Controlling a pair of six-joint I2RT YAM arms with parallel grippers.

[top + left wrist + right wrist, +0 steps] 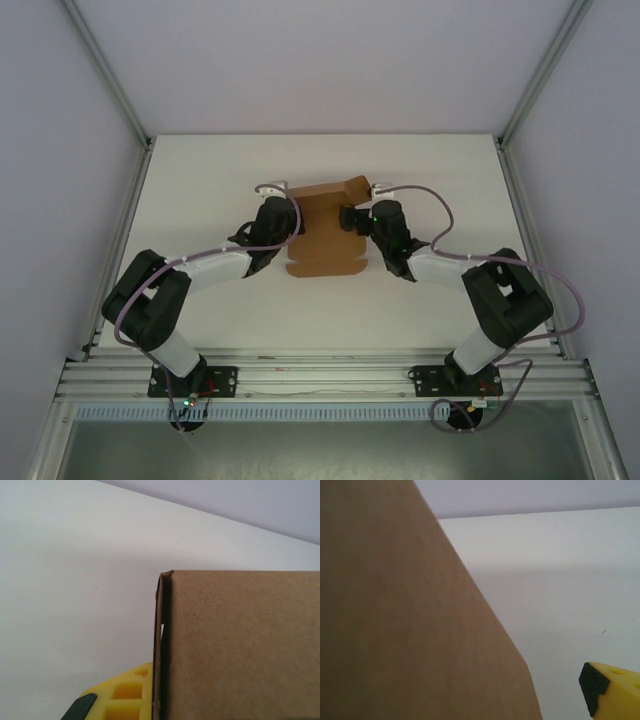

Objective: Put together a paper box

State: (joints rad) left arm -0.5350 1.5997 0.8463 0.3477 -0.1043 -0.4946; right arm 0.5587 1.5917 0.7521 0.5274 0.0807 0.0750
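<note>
Over the white table (200, 190), my left arm (205, 270) and right arm (470, 268) both bend inward with wrists low, facing each other across the paper box (322, 235). The box lies mid-table as a partly folded brown sheet. My left pincer (287, 228) is pressed together on its folded left edge, one yellow finger (127, 692) against the cardboard. My right pincer (352, 217) is spread wide at the right edge, its black-padded finger (612, 692) clear of the panel.

No readable text anywhere, paper box (322, 235) included.
</note>
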